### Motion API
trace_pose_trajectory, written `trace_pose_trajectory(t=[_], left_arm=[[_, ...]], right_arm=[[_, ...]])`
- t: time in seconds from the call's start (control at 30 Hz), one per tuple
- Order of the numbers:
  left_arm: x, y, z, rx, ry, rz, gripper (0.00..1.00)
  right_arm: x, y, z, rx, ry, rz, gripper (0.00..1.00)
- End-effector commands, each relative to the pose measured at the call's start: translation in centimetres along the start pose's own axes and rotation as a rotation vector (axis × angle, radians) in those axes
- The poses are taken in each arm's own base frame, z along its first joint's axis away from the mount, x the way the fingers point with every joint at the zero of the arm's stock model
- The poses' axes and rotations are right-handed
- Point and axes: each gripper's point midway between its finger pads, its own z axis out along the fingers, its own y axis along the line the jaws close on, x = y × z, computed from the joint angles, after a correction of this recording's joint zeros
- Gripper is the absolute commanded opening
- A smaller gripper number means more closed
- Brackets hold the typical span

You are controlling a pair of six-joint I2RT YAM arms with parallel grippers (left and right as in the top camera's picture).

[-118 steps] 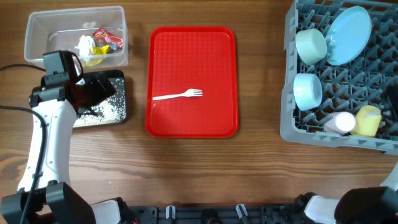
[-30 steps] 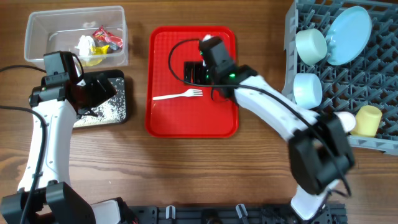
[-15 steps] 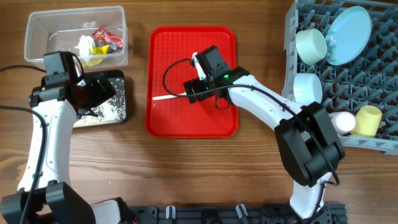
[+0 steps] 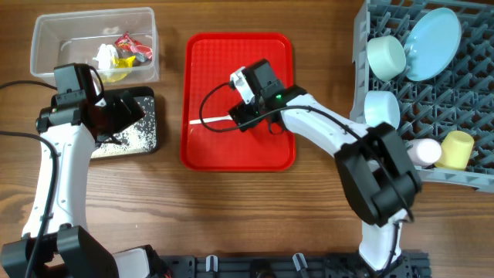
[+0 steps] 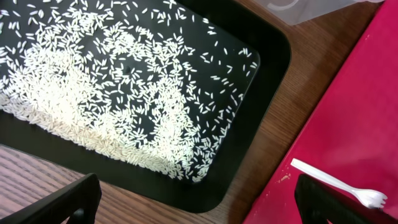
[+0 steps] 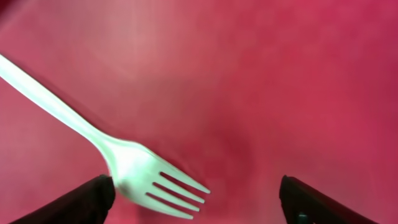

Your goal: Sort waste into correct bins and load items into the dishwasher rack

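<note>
Fork (image 6: 130,171) lies low in the frame on the red tray (image 6: 280,74), tines between the spread-open right gripper (image 6: 196,199); left gripper (image 5: 199,205) gapes open above the black tray (image 5: 264,59) of rice (image 5: 124,93).

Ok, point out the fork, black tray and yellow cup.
white fork (image 6: 134,169), right wrist view, base of tines.
black tray (image 5: 268,61), left wrist view, bare corner.
yellow cup (image 4: 458,149), overhead view, its side.

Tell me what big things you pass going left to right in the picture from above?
Clear plastic rectangular tub → flat red serving tray → large grey plastic dishwasher rack.
</note>
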Motion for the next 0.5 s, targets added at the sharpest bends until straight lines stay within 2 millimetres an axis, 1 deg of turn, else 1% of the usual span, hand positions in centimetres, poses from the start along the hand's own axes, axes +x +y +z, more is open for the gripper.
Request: trace_pose_trajectory(t=[0.0, 0.27, 0.33, 0.43, 0.47], left_arm=[[0.1, -0.2, 0.2, 0.012, 0.009, -0.006, 1.0], [0.1, -0.2, 0.2, 0.012, 0.009, -0.007, 1.0], [0.1, -0.2, 0.2, 0.012, 0.009, -0.007, 1.0], [0.1, -0.2, 0.2, 0.012, 0.01, -0.007, 1.0], [0.1, -0.2, 0.2, 0.012, 0.01, -0.007, 1.0]], right_arm=[[1.6, 0.4, 1.5, -0.03, 0.045, -0.024, 0.86], [0.8, 0.5, 1.5, -0.037, 0.015, -0.026, 0.86], [0.6, 0.5, 1.5, -0.036, 0.007, -0.027, 0.8], [0.5, 0.5, 1.5, -0.036, 0.003, -0.03, 0.69], [0.5, 0.5, 1.5, -0.035, 0.002, -0.03, 0.67]])
